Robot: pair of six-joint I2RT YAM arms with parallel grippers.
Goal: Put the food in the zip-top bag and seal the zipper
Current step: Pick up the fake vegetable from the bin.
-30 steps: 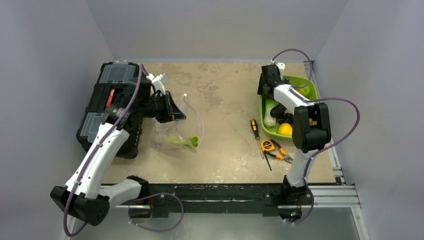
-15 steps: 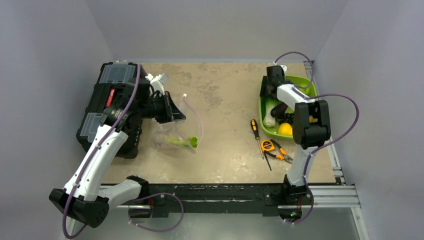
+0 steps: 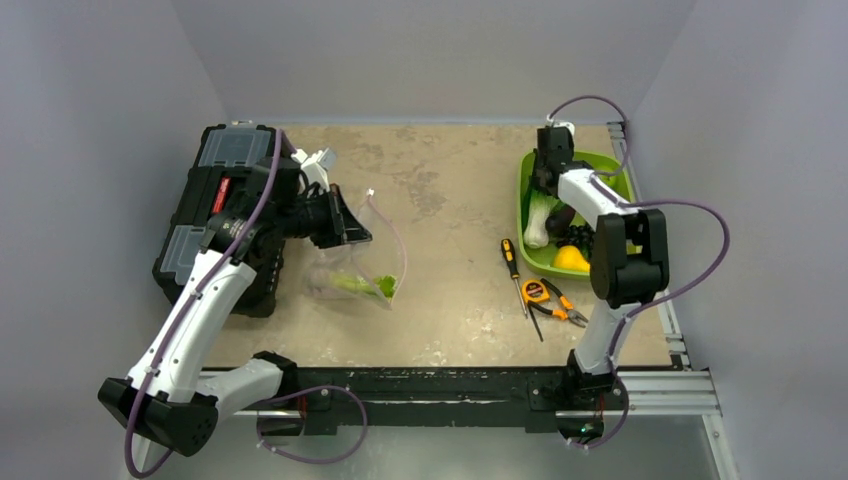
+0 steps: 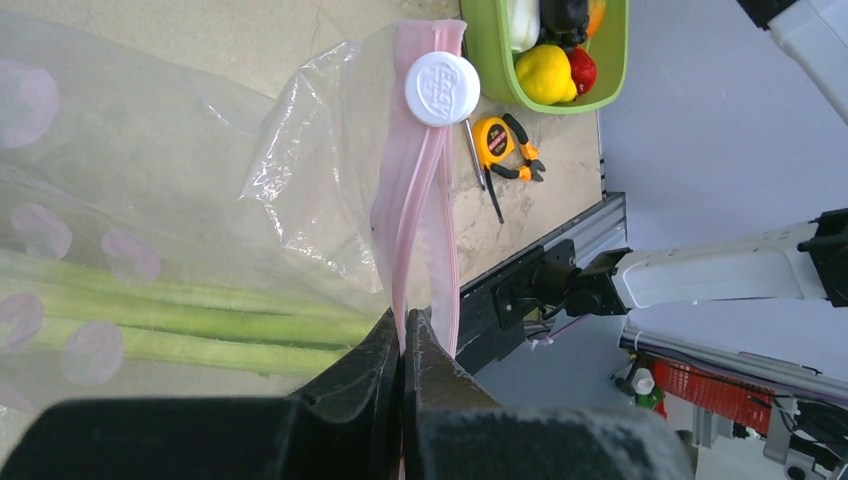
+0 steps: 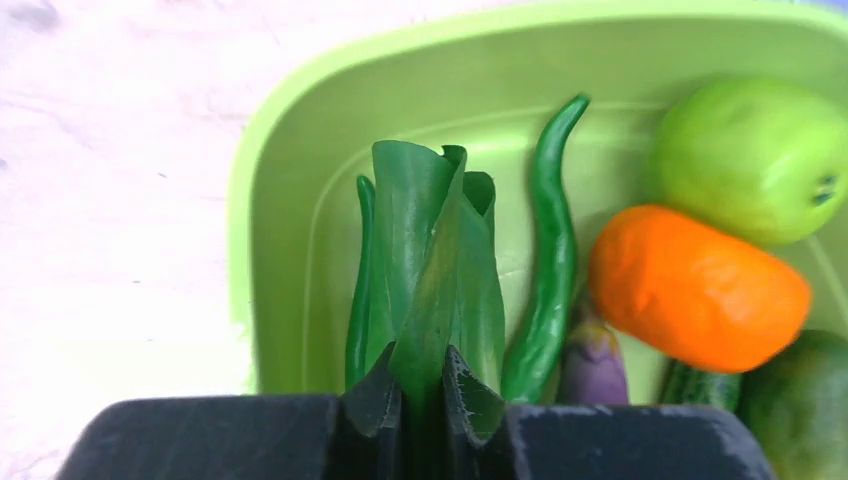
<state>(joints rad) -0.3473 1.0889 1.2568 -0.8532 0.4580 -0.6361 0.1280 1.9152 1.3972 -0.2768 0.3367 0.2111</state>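
- While the left gripper (image 4: 403, 345) stands pressed together on the zipper (image 4: 420, 200), it should hold that pink strip high so the zip-top bag (image 4: 180, 170) hangs with its mouth slack; one leafy vegetable (image 4: 200, 312) lies inside already; whether the mouth gapes wide enough I cannot tell.
- Farther off, the right gripper (image 5: 422, 385) pinches the leaves of the second vegetable (image 5: 435, 250) in the lime-green bin (image 5: 285, 200); leaves tear, so I judge a slow straight lift best, clear of the green chili (image 5: 550, 270) just beside it and the orange fruit (image 5: 695, 285).
- Once over the bag, the stalk end should enter first; sealing comes last.
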